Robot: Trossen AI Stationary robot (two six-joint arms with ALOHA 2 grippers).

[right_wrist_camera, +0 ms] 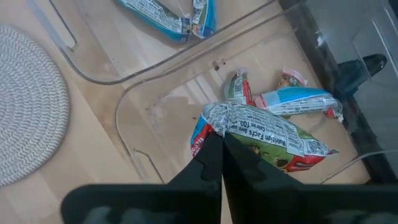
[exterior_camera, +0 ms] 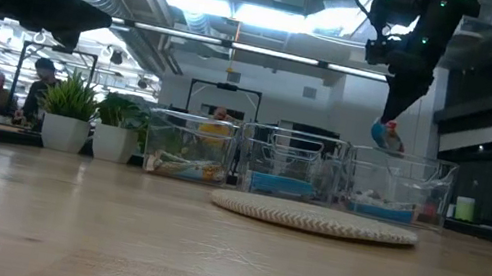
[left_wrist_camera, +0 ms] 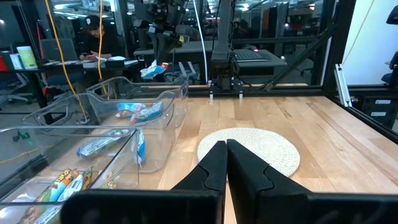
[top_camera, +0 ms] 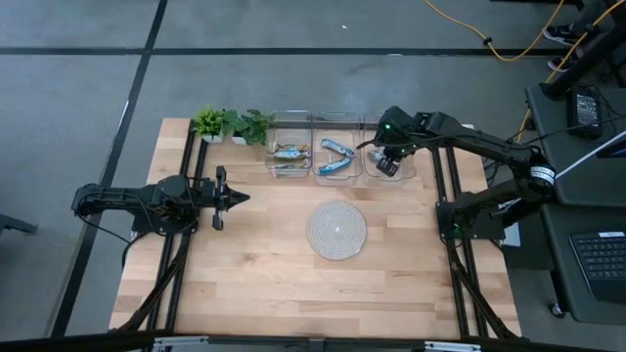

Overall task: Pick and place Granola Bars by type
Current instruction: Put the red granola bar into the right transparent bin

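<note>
Crinkly foil bar (right_wrist_camera: 258, 134), judged light, soft and slippery, hung above the right bin (right_wrist_camera: 140, 109). Pinched at one wrapper end by the right gripper (right_wrist_camera: 214, 140); best taken mid-body. Left gripper (left_wrist_camera: 225, 155) closed, empty, at the table's left side.

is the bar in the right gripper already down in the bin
No. The right gripper holds the bar above the bin.

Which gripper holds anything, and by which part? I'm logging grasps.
The right gripper pinches a granola bar by one crimped end, above the rightmost bin. The left gripper is shut and holds nothing.
</note>
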